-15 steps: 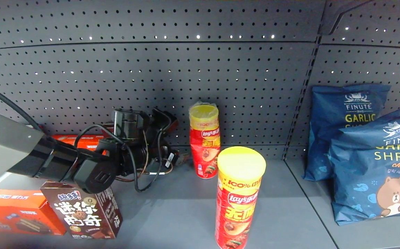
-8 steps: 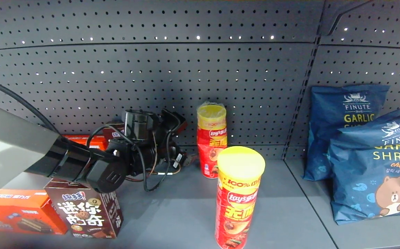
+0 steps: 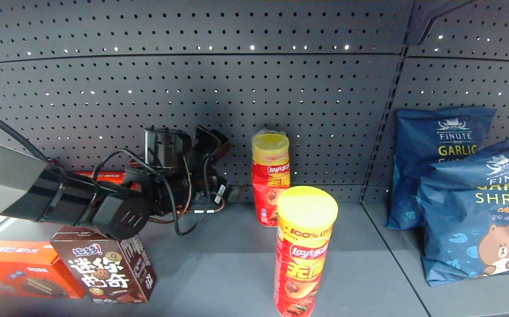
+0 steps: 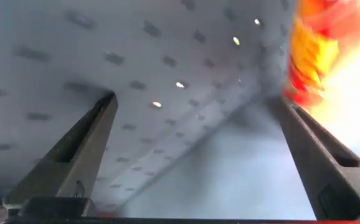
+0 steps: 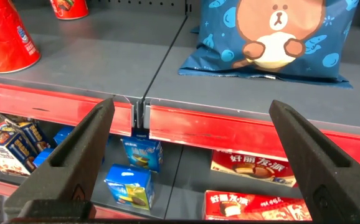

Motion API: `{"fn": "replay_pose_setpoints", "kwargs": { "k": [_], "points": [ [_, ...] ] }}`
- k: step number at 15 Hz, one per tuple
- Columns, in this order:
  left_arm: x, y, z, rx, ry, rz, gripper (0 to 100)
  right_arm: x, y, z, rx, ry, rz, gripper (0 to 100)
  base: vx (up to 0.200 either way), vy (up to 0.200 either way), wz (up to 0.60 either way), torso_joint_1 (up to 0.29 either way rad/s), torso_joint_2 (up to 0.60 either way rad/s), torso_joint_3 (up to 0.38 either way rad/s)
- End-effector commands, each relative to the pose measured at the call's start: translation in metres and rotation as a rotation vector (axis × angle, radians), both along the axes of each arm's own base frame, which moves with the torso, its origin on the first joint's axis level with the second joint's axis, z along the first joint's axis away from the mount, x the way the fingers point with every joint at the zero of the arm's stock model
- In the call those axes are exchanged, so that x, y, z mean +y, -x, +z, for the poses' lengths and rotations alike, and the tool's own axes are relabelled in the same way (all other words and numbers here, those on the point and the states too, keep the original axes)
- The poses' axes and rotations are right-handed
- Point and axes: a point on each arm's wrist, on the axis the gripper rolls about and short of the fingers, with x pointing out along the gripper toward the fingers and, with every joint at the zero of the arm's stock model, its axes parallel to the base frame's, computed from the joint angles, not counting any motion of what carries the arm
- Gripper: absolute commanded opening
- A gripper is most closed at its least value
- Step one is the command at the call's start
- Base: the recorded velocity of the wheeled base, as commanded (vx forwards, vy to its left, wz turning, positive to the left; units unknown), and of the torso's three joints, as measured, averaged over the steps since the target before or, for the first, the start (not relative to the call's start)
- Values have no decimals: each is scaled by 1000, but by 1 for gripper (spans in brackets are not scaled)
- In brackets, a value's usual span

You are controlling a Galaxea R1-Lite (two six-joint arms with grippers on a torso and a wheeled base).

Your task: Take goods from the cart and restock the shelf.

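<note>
Left gripper (image 4: 194,99) drew back, jaws apart; rear can (image 3: 271,176) upright.

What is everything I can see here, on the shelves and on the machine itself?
Red cylindrical chip cans with yellow lids: two, upright mid-shelf, one at the front, one at the back by the panel.
Dark blue foil snack bags: two, right bay, the front one overlapping the rear one.
Brown cardboard cookie box: one, front left.
Orange cardboard boxes: two, one front left, one back left behind the arm.
Small blue boxes: several, lower shelf.
Flat red boxes: two, lower shelf.
Grey perforated metal back panel: one, behind everything.
Left arm: one, black, over the shelf's left half; jaws open, empty.
Right jaws: one pair, black, open, empty, before the red shelf edge.
</note>
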Motion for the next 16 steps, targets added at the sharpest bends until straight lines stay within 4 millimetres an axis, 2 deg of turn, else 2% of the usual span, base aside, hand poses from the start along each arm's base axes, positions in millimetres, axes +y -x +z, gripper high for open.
{"fn": "replay_pose_setpoints", "kwargs": {
  "k": [1, 3, 7, 9, 11, 13, 16],
  "points": [
    [6, 5, 22, -52, 20, 8, 100, 0, 0, 0, 1, 0, 1, 100, 0, 0, 0, 0, 0, 0],
    [10, 10, 40, -63, 11, 10, 100, 0, 0, 0, 1, 0, 1, 100, 0, 0, 0, 0, 0, 0],
    [18, 34, 73, -87, 20, 13, 100, 0, 0, 0, 1, 0, 1, 100, 0, 0, 0, 0, 0, 0],
    [29, 56, 104, -175, 30, 62, 100, 0, 0, 0, 1, 0, 1, 100, 0, 0, 0, 0, 0, 0],
    [41, 82, 122, -205, 32, 106, 100, 0, 0, 0, 1, 0, 1, 100, 0, 0, 0, 0, 0, 0],
    [53, 118, 125, -212, 34, 109, 100, 0, 0, 0, 1, 0, 1, 100, 0, 0, 0, 0, 0, 0],
    [75, 175, 100, -185, 23, 108, 100, 0, 0, 0, 1, 0, 1, 100, 0, 0, 0, 0, 0, 0]
  ]
}}
